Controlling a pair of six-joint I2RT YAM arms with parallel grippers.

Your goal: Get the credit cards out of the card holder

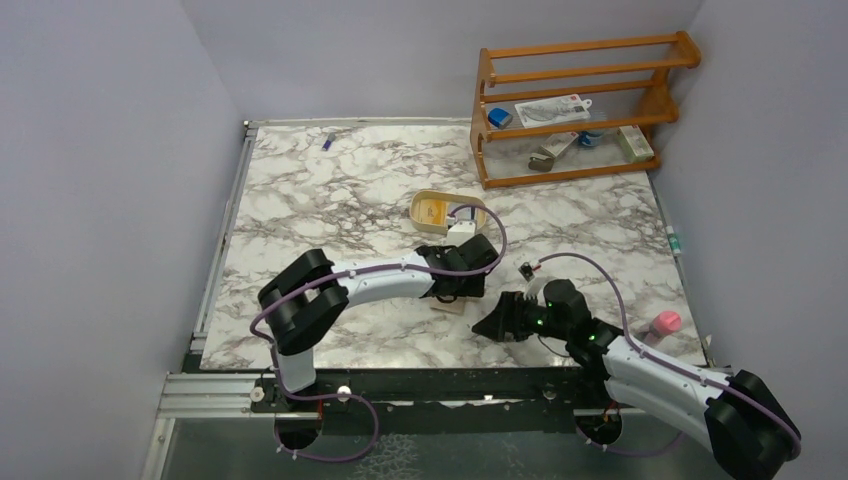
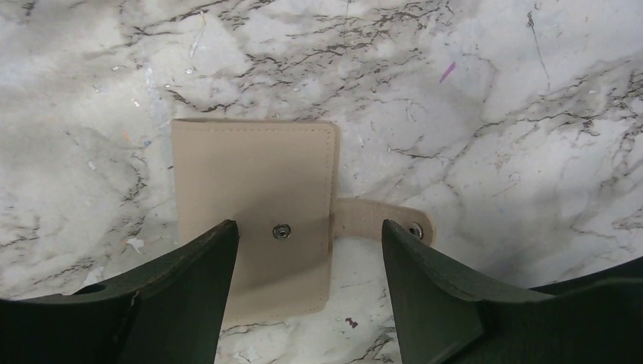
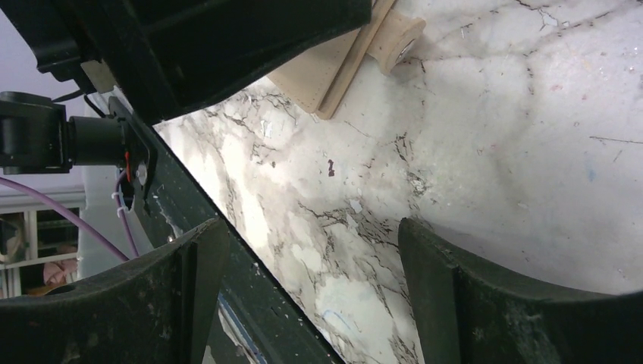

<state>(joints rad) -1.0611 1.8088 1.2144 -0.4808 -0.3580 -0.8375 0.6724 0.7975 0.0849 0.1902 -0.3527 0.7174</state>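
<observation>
The tan card holder (image 2: 254, 205) lies folded shut on the marble table. Its strap (image 2: 379, 220) is unsnapped and sticks out to the right, and the snap button (image 2: 281, 231) shows on the cover. No credit cards show at the holder. My left gripper (image 2: 307, 250) is open just above it, with one finger over the cover and the other over the strap end. In the top view the left gripper (image 1: 462, 288) covers most of the holder (image 1: 450, 306). My right gripper (image 1: 492, 324) is open and empty beside it. The holder's edge shows in the right wrist view (image 3: 326, 76).
A cream oval tray (image 1: 478, 207) with a yellowish flat piece in it stands just behind the left gripper. A wooden rack (image 1: 575, 105) with small items is at the back right. A pink-capped bottle (image 1: 663, 323) stands near the right edge. The small black thing near the right wrist is the arm's own camera plug.
</observation>
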